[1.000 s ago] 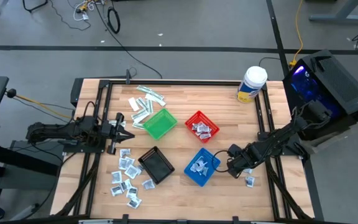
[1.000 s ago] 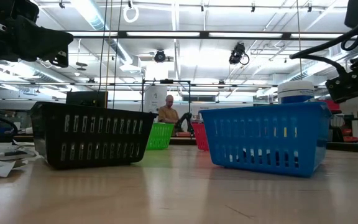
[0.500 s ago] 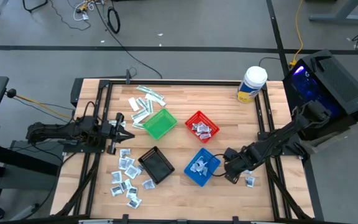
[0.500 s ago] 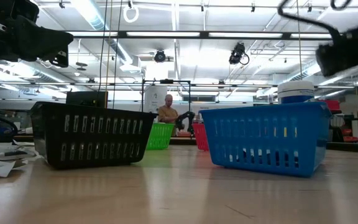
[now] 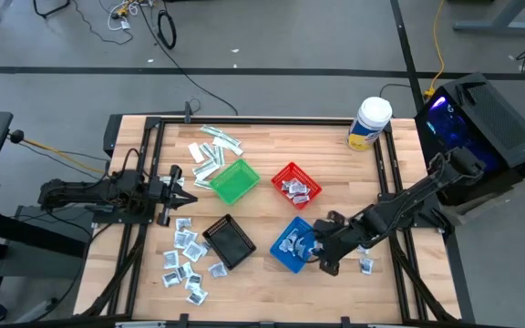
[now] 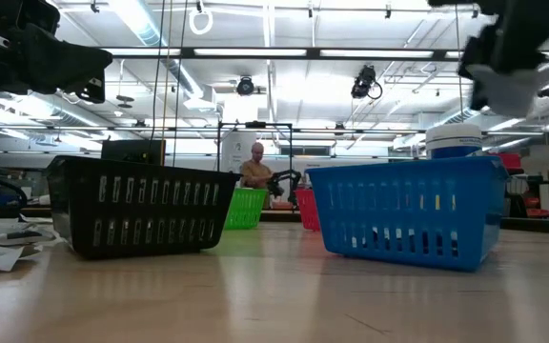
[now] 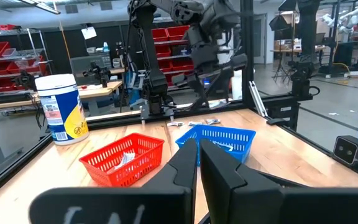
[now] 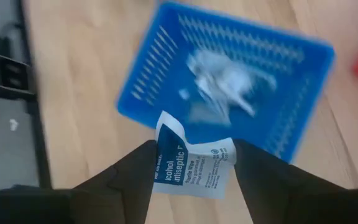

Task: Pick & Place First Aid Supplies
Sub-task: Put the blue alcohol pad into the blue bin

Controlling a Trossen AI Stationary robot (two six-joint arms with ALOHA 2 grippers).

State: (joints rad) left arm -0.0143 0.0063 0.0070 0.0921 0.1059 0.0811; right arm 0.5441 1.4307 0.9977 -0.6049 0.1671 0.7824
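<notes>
Your right tool point(image 8: 194, 163) is clamped on a light, floppy wipe packet point(image 8: 194, 163) by its edge, at the blue basket point(image 5: 292, 244) rim's 4 o'clock, so keep the pinch; left tool point(image 5: 173, 189) together, waiting at the table's point(image 5: 262, 273) 9 o'clock.

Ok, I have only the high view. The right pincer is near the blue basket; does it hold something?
Observer: Yes, the right wrist view shows the right pincer shut on a white sachet printed "antiseptic wipe".
Operator: Is it over the basket?
Observer: There the blue basket lies just beyond the sachet, other packets inside.
Operator: And the height?
Observer: The low view shows it well above the basket's rim. The left pincer waits at the table's left side.
</notes>
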